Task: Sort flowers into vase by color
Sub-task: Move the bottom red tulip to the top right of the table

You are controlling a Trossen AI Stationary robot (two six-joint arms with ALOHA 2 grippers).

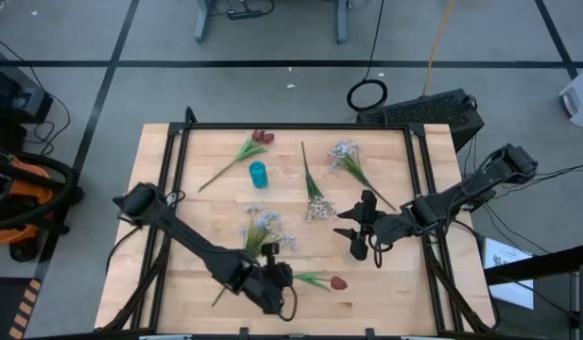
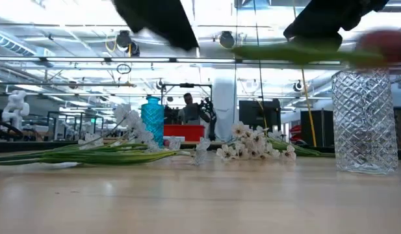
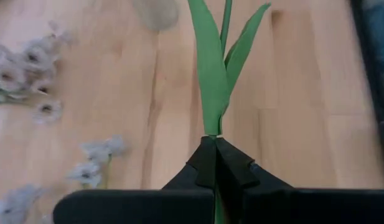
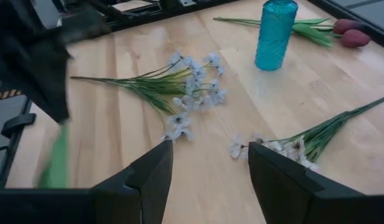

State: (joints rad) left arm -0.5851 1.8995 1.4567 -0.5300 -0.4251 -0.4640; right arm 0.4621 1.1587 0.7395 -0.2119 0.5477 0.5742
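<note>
Nearby, around the left gripper [image 1: 283, 276] at the worktop's [image 1: 206, 227] front edge, lie several loose stems: 1 spray of pale blossoms [image 1: 261, 229] just behind it, a second white spray [image 1: 317, 203] at the centre, and a third spray [image 1: 346, 157] toward the back right. A teal vase [image 1: 259, 174] stands upright behind the centre, with 2 dark red buds on a leafy stem [image 1: 261, 138] lying just beyond it. In the low view a clear cut-glass vase [image 2: 364, 120] stands at the right, close to the camera.

The left gripper's jaws are pressed together on the red-bud flower [image 1: 321, 280], pinching its green stem where 2 long leaves fan out; the dark red bud points right, and in the low view the stem hangs level above the clear vase's mouth.

The right gripper [image 1: 360, 243] hovers over the worktop's right half, jaws partly apart and holding nothing, with the white sprays before it.
</note>
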